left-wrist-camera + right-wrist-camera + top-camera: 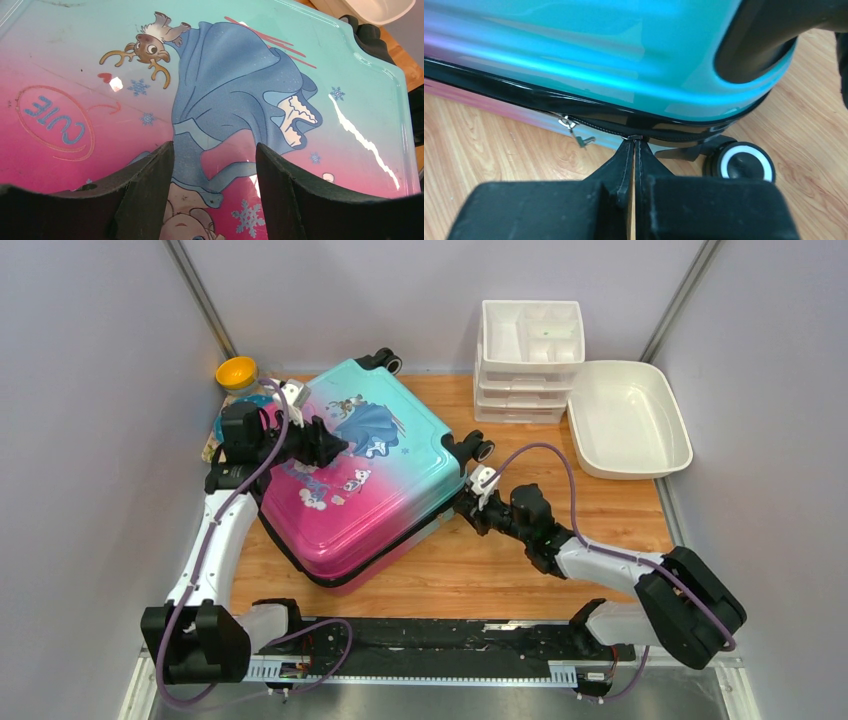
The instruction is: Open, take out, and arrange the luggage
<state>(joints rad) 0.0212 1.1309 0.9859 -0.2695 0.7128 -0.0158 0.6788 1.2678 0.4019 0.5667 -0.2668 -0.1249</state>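
**Covered, cropped or too small to read**

Top view, upper left: the left arm covers most of a blue thing (pixel 217 428) below the yellow cup (pixel 237 371), so what it is cannot be told. At mid-frame the right gripper (pixel 468 502) is too small to read at the edge of the luggage (pixel 380 490). Left wrist view: the spread fingers (pixel 150 200) mask the lower print, the frame crops the shell, and only a corner of the white basin (pixel 380 7) shows at upper right. Right wrist view: the pressed-together fingers (pixel 621 167) hide the spot on the zip (pixel 604 129) they touch, so a pinch cannot be told, and they cover the bottom of a wheel (pixel 744 160).
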